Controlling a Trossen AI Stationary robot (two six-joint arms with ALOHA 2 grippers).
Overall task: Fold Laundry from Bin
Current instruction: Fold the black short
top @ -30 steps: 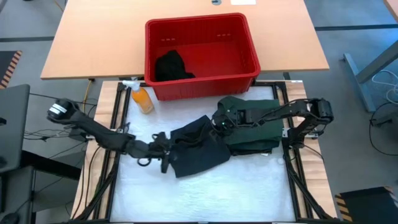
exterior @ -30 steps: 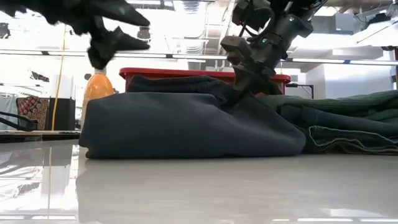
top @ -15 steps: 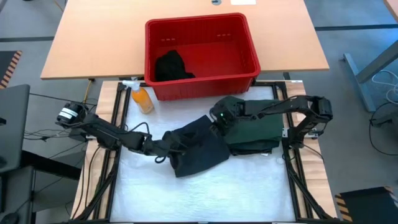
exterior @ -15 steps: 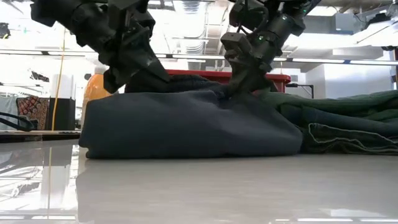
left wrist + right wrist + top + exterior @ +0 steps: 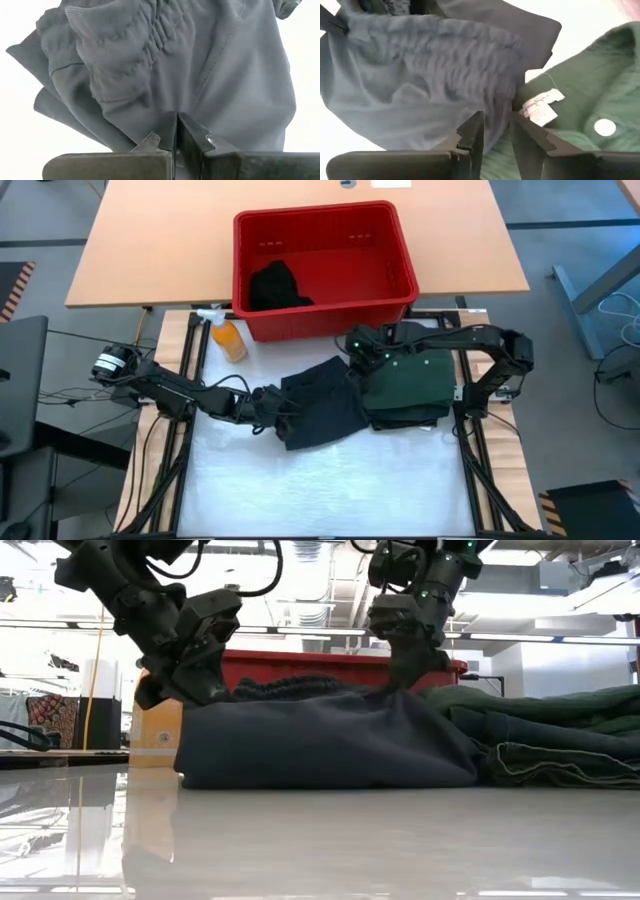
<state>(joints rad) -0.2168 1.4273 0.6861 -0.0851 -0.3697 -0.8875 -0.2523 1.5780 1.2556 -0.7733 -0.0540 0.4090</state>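
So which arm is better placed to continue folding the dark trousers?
The left. Its gripper is shut on the dark trousers at their edge, while the right gripper hovers with fingers apart over the seam between the trousers and the green garment.

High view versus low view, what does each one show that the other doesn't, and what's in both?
Only the high view shows the black cloth inside the bin and the wooden table behind it. Only the low view shows the room's ceiling lights beyond the table. Both show the dark trousers, the green garment, the orange bottle, the left end effector shut on the trousers, and the right end effector above them.
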